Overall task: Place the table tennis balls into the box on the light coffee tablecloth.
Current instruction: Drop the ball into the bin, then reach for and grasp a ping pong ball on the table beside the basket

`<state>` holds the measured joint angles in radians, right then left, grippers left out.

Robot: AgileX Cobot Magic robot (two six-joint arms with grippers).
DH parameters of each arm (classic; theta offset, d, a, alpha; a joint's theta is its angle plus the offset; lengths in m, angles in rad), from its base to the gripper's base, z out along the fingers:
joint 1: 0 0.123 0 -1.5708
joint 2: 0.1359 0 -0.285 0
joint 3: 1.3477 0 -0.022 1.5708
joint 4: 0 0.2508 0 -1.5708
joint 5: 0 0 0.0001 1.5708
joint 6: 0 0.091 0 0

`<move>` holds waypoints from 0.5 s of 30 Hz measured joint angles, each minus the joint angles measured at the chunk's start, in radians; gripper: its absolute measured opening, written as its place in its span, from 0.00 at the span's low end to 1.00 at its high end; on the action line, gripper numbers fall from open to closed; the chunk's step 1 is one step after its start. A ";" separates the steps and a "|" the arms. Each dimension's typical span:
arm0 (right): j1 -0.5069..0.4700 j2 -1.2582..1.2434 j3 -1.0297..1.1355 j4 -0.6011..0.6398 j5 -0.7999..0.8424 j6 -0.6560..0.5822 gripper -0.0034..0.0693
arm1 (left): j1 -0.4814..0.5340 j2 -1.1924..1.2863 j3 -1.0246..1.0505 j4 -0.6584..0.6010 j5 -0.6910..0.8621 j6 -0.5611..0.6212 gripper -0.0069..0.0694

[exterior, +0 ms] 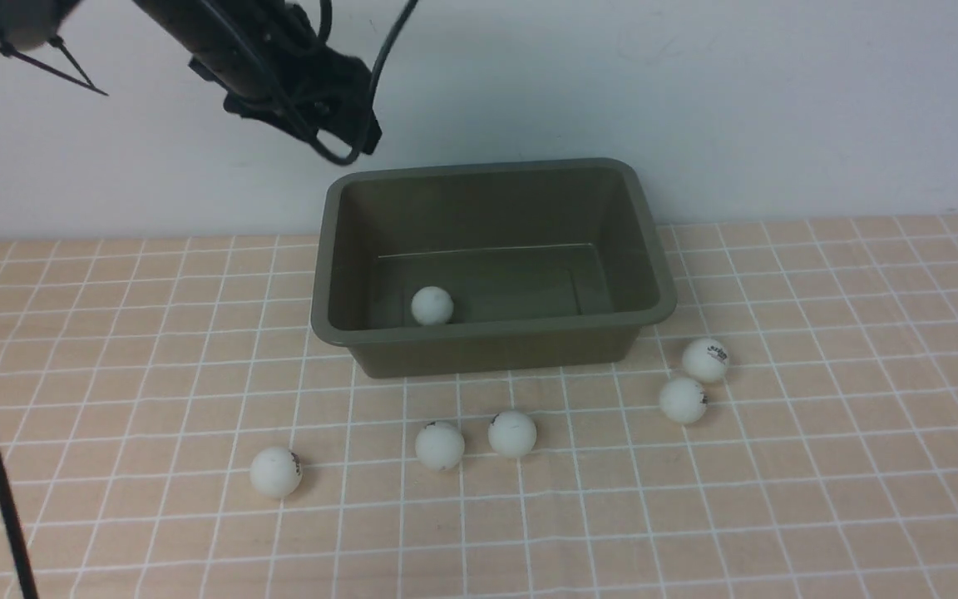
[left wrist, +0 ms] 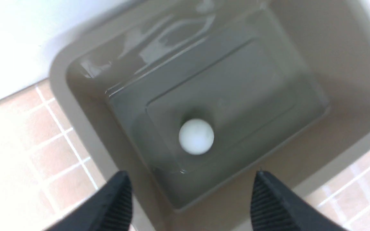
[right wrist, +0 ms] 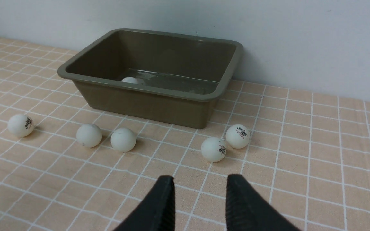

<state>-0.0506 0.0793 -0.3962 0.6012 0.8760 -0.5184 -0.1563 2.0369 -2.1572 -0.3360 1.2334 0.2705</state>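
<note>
One table tennis ball (exterior: 432, 305) lies in the box (exterior: 487, 331) below the left gripper (left wrist: 191, 175), jaws wide, empty. Five balls (right wrist: 214, 149) lie on the tablecloth (exterior: 861, 466) ahead of the right gripper (right wrist: 200, 177), jaws apart, empty. Probably light, hard, slippery: pinch across the middle

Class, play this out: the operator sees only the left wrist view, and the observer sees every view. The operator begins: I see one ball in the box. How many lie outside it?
Observer: Five balls, all on the tablecloth in front of the box.
Operator: Which look nearest the right tool?
Observer: The close pair off the box's right front corner.
Operator: Is that tool free?
Observer: Yes, the right tool is open and empty.
</note>
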 joint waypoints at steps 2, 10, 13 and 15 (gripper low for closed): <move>0.000 0.000 0.000 0.000 0.000 0.000 0.34 | 0.000 -0.047 0.009 0.046 0.009 -0.078 0.53; 0.000 0.000 0.000 0.000 0.000 0.000 0.34 | 0.000 -0.236 0.261 0.110 0.013 -0.168 0.28; 0.000 0.000 0.000 0.000 0.000 0.000 0.34 | 0.000 -0.352 0.464 0.113 0.012 -0.166 0.22; 0.000 0.000 0.000 0.000 0.000 0.000 0.34 | 0.000 -0.423 0.595 0.129 0.012 -0.158 0.20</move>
<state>-0.0506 0.0793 -0.3962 0.6012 0.8760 -0.5184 -0.1563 1.6137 -1.5625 -0.2072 1.2454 0.1127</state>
